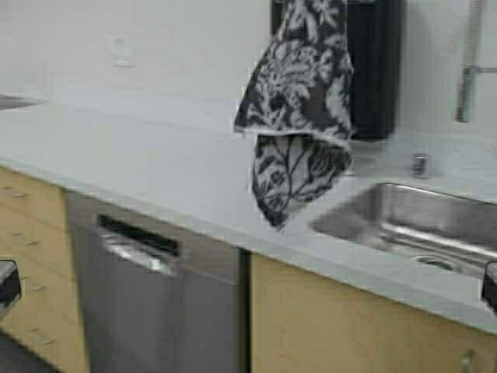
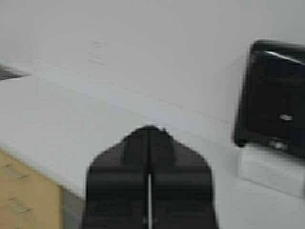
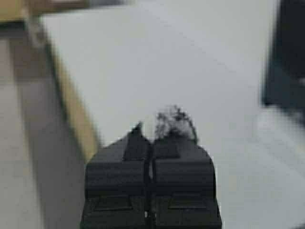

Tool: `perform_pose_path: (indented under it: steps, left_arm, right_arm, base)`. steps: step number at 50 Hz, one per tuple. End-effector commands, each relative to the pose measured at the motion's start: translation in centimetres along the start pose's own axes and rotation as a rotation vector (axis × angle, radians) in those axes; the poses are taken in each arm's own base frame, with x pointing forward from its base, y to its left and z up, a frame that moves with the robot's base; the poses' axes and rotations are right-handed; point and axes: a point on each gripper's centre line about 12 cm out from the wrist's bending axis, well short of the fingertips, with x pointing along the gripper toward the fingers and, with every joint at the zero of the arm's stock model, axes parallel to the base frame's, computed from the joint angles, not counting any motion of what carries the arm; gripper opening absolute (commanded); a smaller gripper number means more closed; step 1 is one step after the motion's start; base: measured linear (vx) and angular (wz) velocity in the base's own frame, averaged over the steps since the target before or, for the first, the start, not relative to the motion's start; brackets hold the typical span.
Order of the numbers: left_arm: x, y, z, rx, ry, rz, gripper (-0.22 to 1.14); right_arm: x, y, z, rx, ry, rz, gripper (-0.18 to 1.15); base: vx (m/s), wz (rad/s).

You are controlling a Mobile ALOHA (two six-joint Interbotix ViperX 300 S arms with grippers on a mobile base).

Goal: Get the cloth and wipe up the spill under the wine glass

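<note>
From above, the cloth (image 1: 297,109) hangs in mid-air over the pale bench (image 1: 140,163), its dark grey and white flower pattern drooping in folds, the lowest corner dangling just above the bench's front edge, beside the steel sink (image 1: 419,225). Its top runs out of the picture, so from here I cannot see what holds it. Behind it a black box (image 1: 377,70) is fixed to the wall, and a tap (image 1: 470,62) stands over the sink. Below the bench are a steel dishwasher (image 1: 155,287) and light wooden drawers (image 1: 31,233). No wine glass shows in any view.

From my left wrist, my left hand (image 2: 149,176) is pressed shut with nothing between its fingers, only a thin seam showing. It sits above the bench, facing the wall. The black box shows further along, with a white block (image 2: 271,169) just under it.

From my right wrist, my right hand (image 3: 150,179) is clamped tight, and a small dark tuft of the cloth pokes out past the fingertips. Under it lies the bare bench top, with the wooden cabinet edge (image 3: 71,105) off to one side.
</note>
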Motion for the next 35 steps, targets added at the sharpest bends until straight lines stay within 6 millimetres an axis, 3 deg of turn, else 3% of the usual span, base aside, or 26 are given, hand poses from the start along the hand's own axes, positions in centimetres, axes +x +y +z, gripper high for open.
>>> perform_pose_path:
  steps: [1,11,35]
  left_arm:
    - [0.4,0.0,0.4,0.002,0.0,0.002,0.02]
    - [0.7,0.0,0.3,-0.003,0.009,0.003,0.02]
    - [0.6,0.0,0.3,-0.017,0.012,0.003,0.02]
  right_arm:
    - [-0.5,0.0,1.1,0.006,-0.075,0.001,0.06]
    - [-0.6,0.0,1.4,0.006,-0.112,0.002,0.06]
    - [0.3,0.0,-0.9,0.004,-0.08,0.001,0.06]
  base:
    - [-0.14,0.49]
    - [-0.15,0.5]
    - [-0.12,0.38]
